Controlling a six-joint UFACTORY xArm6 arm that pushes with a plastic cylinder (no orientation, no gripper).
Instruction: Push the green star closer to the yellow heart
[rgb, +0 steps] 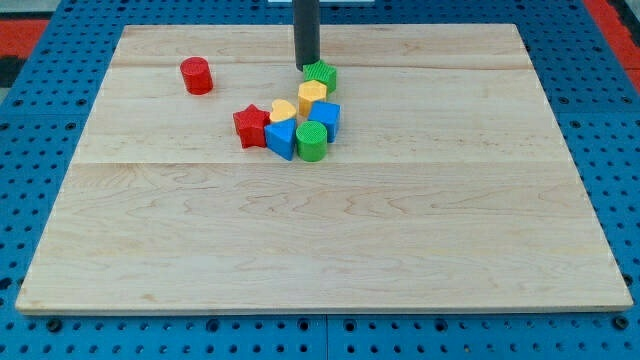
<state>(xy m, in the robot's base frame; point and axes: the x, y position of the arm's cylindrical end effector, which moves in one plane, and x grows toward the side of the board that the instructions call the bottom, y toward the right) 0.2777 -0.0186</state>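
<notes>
The green star (321, 75) sits at the top of a cluster of blocks on the wooden board (320, 230). The yellow heart (283, 110) lies below and left of it, between a red star (250, 125) and a yellow hexagon (312, 94). The yellow hexagon lies between the green star and the heart's right side, touching the green star. My tip (305, 66) stands just at the green star's upper left edge, touching or nearly touching it.
A blue triangle-like block (281, 137), a green cylinder (311, 141) and a blue block (326, 116) complete the cluster. A red cylinder (197, 76) stands alone at the view's upper left. The board lies on a blue pegboard (40, 150).
</notes>
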